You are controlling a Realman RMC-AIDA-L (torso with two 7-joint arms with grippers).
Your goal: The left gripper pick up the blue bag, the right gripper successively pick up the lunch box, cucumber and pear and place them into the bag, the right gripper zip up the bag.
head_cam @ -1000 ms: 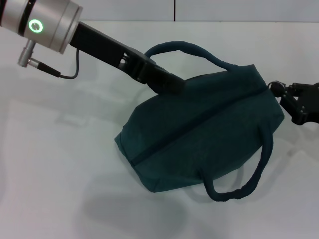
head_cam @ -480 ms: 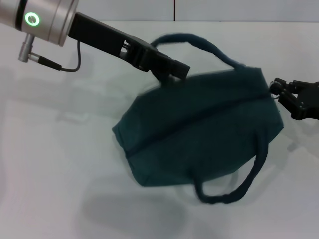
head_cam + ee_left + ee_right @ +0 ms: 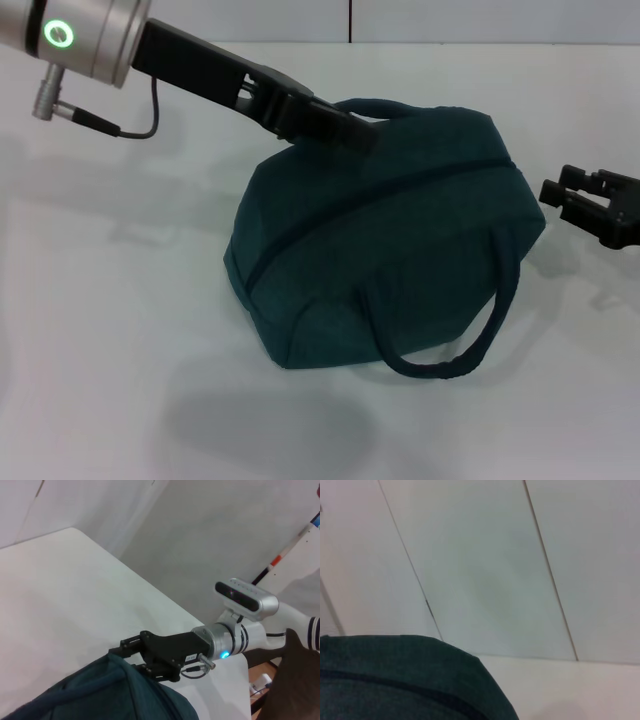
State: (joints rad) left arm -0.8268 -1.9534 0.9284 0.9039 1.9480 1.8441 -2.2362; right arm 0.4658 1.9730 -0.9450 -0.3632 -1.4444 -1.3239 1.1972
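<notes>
Blue bag [image 3: 385, 240]: zipped, on counter [image 3: 120, 330]. Left claw [image 3: 350, 130] at 11 o'clock, clenched on far handle; right claw [image 3: 560, 193] released, 3 o'clock, apart.

Bright, even light falls from above across the white desk [image 3: 120, 330], with no harsh glare. A soft, blurred grey shadow falls onto the desk toward the near edge, and a fainter shadow lies under the left arm near the far left corner. The silver section of that arm carries a mild sheen and a glowing green ring. The head view is sharp throughout. In the left wrist view, the bag fabric [image 3: 125, 695] close to the lens looks soft. The right wrist view is dimmer and hazy, with the bag [image 3: 395, 680] slightly out of focus.
</notes>
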